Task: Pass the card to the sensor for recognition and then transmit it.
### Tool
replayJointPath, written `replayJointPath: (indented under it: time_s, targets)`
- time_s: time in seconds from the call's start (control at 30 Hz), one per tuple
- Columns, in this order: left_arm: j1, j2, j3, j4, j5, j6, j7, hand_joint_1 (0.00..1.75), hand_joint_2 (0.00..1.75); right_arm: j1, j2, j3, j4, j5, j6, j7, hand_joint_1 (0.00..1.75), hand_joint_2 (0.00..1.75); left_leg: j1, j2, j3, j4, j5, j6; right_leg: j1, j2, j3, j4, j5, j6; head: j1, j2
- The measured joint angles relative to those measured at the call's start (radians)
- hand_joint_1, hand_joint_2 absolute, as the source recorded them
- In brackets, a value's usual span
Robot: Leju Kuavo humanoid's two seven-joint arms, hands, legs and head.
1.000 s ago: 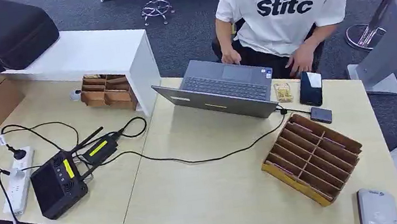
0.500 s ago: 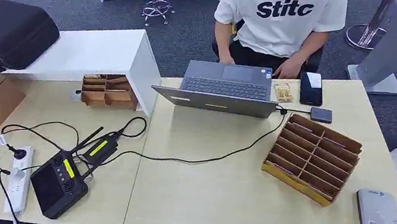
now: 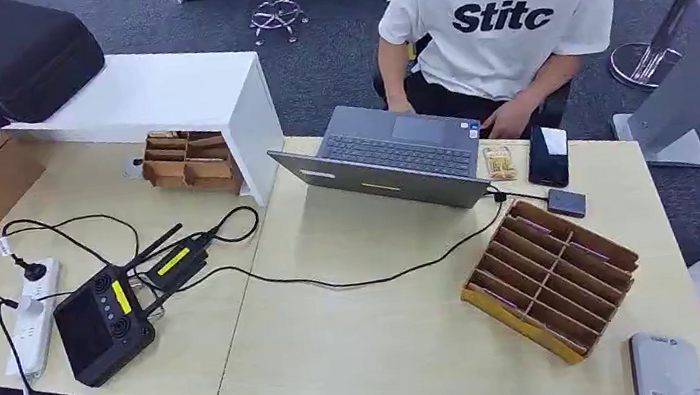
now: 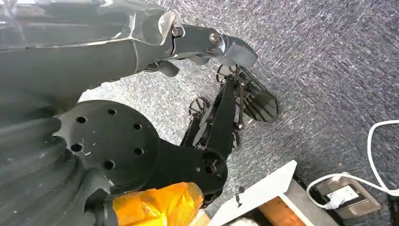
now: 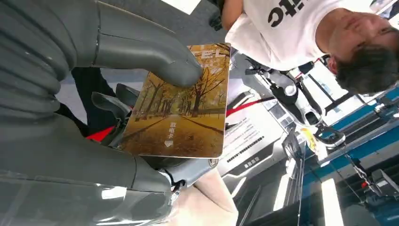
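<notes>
Amber-toned card (image 5: 181, 110), pinched in the right hand (image 5: 70, 122): thick grey thumb (image 5: 150, 56) pressed flat on the printed face near one short edge, darker fingers (image 5: 108, 101) backing the reverse. Grip confined to one end, probably so that most of the card stands clear of the hand for presenting to a reader. Held up in the air in front of the seated person (image 5: 291, 28), apart from any surface.

Card face: glossy, rectangular, rounded corners; avenue of autumn trees in gold and brown, road receding to the centre; small white characters with a downward arrow near the middle; pale lettering along the edge under the thumb, partly covered. Looks thin and stiff, unbent in the grip.

Left hand (image 4: 94, 52): hanging beside the body above grey carpet, nothing visibly in it; spread of the fingers impossible to tell.

Head view: pale wooden table (image 3: 385, 354), open laptop (image 3: 391, 157) before the person, divided cardboard tray (image 3: 549, 277) on the right half. Flat grey device (image 3: 665, 367) at the near right corner, judged to be the sensor; placed on the right hand's side, presumably for a short reach.
</notes>
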Motion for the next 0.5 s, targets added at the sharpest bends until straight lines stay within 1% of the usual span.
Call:
replayJointPath:
  time_s: [0.13, 0.2, 0.37, 0.43, 0.5]
  targets:
    - [0.0, 0.0, 0.002, 0.0, 0.0, 0.002, 0.0, 0.0, 1.75, 0.003, 0.001, -0.001, 0.0, -0.004, 0.011, 0.001, 1.75, 1.75, 0.0, 0.0, 0.0, 0.0, 0.0, 0.0, 0.0, 0.0, 0.0, 0.0, 0.0, 0.0, 0.0, 0.0]
    - [0.0, 0.0, 0.005, 0.0, 0.002, 0.005, -0.002, 0.0, 1.75, 0.013, 0.005, -0.004, 0.0, -0.017, 0.033, 0.002, 1.75, 1.75, 0.0, 0.0, 0.0, 0.0, 0.0, 0.0, 0.0, 0.0, 0.0, 0.0, 0.0, 0.0, 0.0, 0.0]
    - [0.0, 0.0, 0.007, 0.0, 0.005, 0.006, -0.009, 0.0, 1.75, 0.048, 0.006, -0.024, 0.017, -0.048, 0.115, -0.009, 1.75, 1.75, 0.0, 0.0, 0.0, 0.0, 0.0, 0.0, 0.0, 0.0, 0.0, 0.0, 0.0, 0.0, 0.0, 0.0]
    - [0.002, 0.0, 0.007, 0.0, -0.002, -0.012, -0.028, 0.0, 1.75, 0.067, 0.006, -0.035, 0.024, -0.052, 0.142, -0.006, 1.75, 1.75, 0.0, 0.0, 0.0, 0.0, 0.0, 0.0, 0.0, 0.0, 0.0, 0.0, 0.0, 0.0, 0.0, 0.0]
    - [0.016, 0.0, 0.007, 0.0, -0.015, -0.045, -0.058, 0.0, 1.75, 0.096, 0.006, -0.06, 0.028, -0.053, 0.176, -0.001, 1.75, 1.75, 0.0, 0.0, 0.0, 0.0, -0.001, 0.0, 0.0, -0.001, 0.0, 0.0, -0.001, 0.001, 0.0, 0.0]
